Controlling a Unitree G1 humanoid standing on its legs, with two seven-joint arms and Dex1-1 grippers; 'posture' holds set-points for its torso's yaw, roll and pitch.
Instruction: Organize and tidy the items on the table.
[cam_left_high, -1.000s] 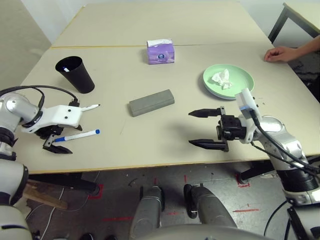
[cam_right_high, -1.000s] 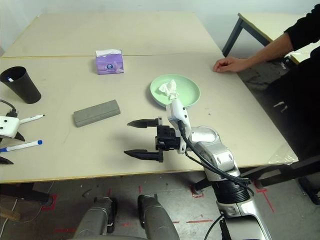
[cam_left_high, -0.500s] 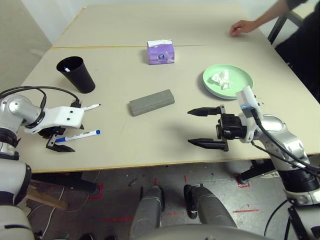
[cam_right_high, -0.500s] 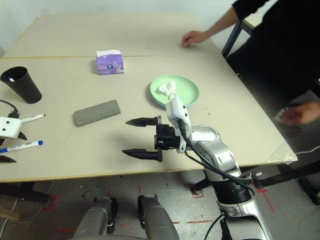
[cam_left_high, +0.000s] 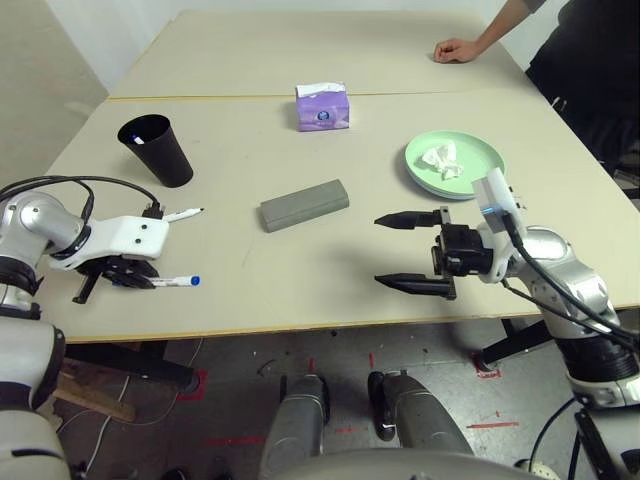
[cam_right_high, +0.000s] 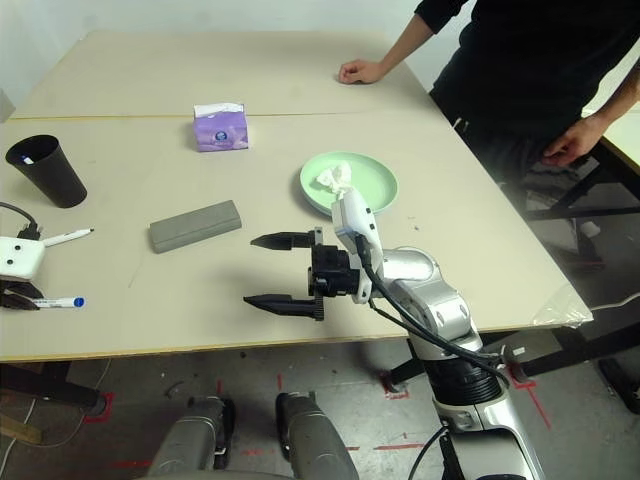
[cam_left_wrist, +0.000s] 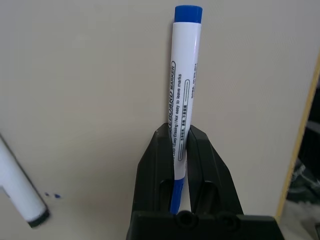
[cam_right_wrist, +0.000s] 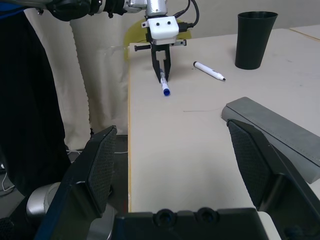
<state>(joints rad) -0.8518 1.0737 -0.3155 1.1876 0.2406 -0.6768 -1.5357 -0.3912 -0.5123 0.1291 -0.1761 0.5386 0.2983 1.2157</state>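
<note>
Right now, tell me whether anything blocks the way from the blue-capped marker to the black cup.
The left gripper is shut on the blue-capped marker. Only the black-capped marker lies on the table between it and the black cup; lifting clears it.

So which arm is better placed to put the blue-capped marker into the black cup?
Left. Its tool is already closed on the blue-capped marker, near the black cup. The right tool hangs open, beyond the grey case.
</note>
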